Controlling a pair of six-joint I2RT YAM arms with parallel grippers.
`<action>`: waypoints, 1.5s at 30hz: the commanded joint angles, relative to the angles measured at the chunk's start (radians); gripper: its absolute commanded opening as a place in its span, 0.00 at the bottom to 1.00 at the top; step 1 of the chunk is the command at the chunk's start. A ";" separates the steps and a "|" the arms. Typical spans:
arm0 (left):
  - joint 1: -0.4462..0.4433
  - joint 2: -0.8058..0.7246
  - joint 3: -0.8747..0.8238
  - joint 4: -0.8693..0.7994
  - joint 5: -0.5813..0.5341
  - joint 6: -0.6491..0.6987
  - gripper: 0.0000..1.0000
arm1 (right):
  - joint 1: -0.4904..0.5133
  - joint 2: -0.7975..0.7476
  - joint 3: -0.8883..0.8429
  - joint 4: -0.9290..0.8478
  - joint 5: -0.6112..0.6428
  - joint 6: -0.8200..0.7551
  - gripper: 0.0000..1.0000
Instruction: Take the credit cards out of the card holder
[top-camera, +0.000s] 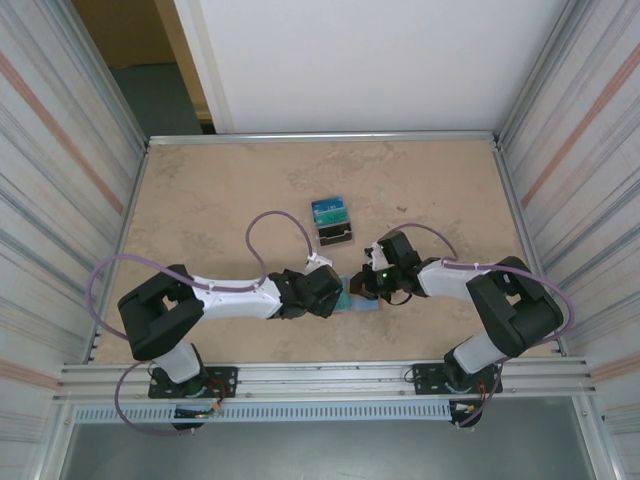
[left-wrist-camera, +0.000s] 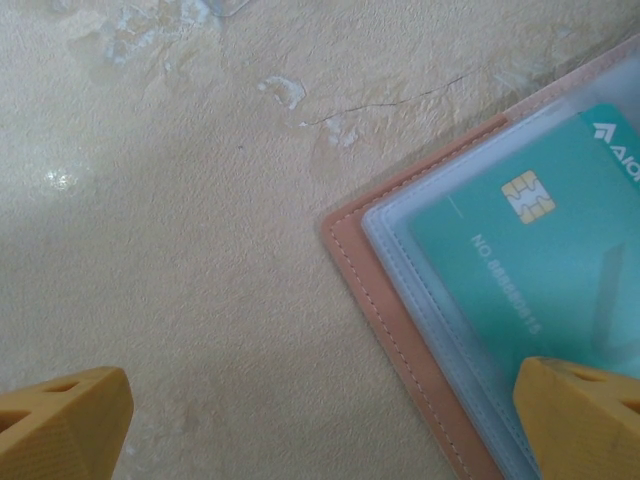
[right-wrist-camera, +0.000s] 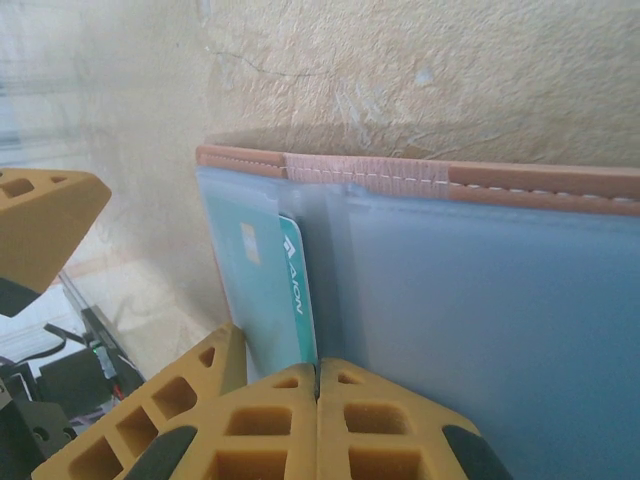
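1. Table (top-camera: 200, 200): beige, mottled.
2. Holder (top-camera: 358, 301): open flat on the table near its front edge, between both tools.
3. Left tool (left-wrist-camera: 320, 425): wide, straddling the holder's corner.
4. Right tool (right-wrist-camera: 318, 420): closed, pinching a teal card (right-wrist-camera: 296, 300) at its sleeve.

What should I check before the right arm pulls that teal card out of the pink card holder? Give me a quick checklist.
1. Right gripper gripping the teal card: ok, jaws shut, the card's edge seems pinched between them.
2. Left gripper bracing the card holder: not ok, jaws wide open; one finger is over its corner, contact cannot tell.
3. Card holder open and flat on the table: ok.
4. Card free of its clear sleeve: not ok, much of it sits inside.
5. Other cards left inside: cannot tell.
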 joint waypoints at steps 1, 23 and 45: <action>-0.010 0.032 0.003 -0.070 0.025 -0.012 0.99 | -0.017 -0.028 -0.014 -0.016 -0.014 -0.034 0.05; -0.005 0.016 0.013 -0.079 0.016 0.018 0.99 | -0.086 -0.099 -0.011 -0.160 0.024 -0.124 0.00; 0.016 0.062 0.125 -0.012 0.045 0.149 0.99 | -0.084 -0.106 0.007 -0.187 0.030 -0.126 0.01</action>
